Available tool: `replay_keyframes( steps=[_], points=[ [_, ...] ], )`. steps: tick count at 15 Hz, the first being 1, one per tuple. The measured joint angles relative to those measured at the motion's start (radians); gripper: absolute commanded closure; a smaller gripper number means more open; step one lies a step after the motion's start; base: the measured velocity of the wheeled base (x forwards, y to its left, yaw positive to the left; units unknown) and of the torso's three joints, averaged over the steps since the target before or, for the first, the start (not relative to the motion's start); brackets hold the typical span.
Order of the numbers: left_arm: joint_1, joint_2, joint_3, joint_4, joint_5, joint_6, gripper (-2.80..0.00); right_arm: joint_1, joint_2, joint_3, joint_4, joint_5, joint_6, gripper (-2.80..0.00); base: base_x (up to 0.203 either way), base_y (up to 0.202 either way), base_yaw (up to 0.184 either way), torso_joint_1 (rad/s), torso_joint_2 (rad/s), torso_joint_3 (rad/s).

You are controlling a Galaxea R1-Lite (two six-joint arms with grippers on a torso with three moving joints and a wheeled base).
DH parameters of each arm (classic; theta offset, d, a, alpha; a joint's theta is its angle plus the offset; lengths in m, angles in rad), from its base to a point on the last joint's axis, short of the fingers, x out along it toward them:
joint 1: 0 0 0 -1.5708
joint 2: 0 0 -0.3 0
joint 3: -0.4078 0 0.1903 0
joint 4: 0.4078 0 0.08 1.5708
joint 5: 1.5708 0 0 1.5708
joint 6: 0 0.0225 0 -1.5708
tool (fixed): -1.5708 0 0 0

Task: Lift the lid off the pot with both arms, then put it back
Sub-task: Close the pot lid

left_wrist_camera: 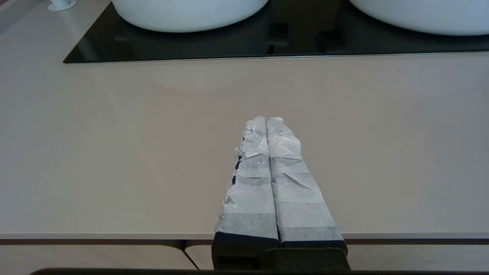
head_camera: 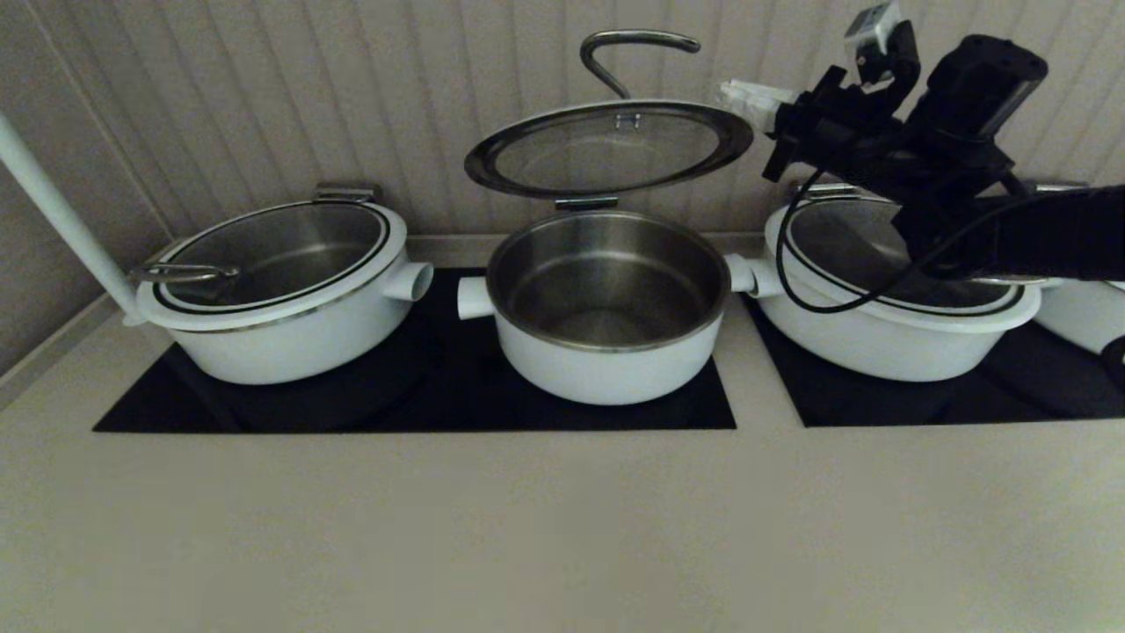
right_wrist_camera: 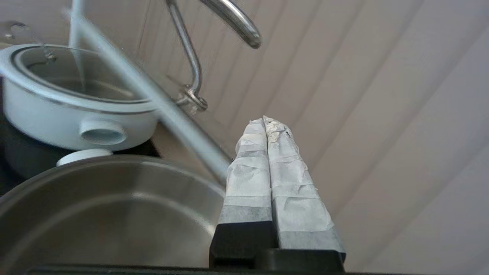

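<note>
The pot (head_camera: pixel 606 299) stands in the middle with its steel bowl open; it also shows in the right wrist view (right_wrist_camera: pixel 107 206). Its lid (head_camera: pixel 606 149) is raised behind it on the hinge bracket, tilted up, with the curved steel handle (head_camera: pixel 628 53) on top. My right gripper (head_camera: pixel 734 90) is shut and empty, high at the lid's right edge. In the right wrist view (right_wrist_camera: pixel 265 120) the lid's rim (right_wrist_camera: pixel 168 110) runs right beside one finger; I cannot tell if they touch. My left gripper (left_wrist_camera: pixel 266 119) is shut and empty, low over the counter's front edge, out of the head view.
A lidded white pot (head_camera: pixel 272 281) stands left and another (head_camera: pixel 896 299) right, under my right arm, with a further one (head_camera: pixel 1081 316) at the far right. All stand on black cooktops (head_camera: pixel 422 404). A white pole (head_camera: pixel 61 220) rises at the left. A ribbed wall is close behind.
</note>
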Motion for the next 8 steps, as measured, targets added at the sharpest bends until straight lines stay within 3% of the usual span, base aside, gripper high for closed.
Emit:
replay_keyframes(
  steps=[8],
  points=[
    [0.000, 0.000, 0.000, 0.000, 0.000, -0.001, 0.00, 0.034, -0.059, 0.146, 0.003, 0.018, -0.002, 0.00, 0.000, 0.000, 0.000, 0.000, 0.00, 0.000]
  ],
)
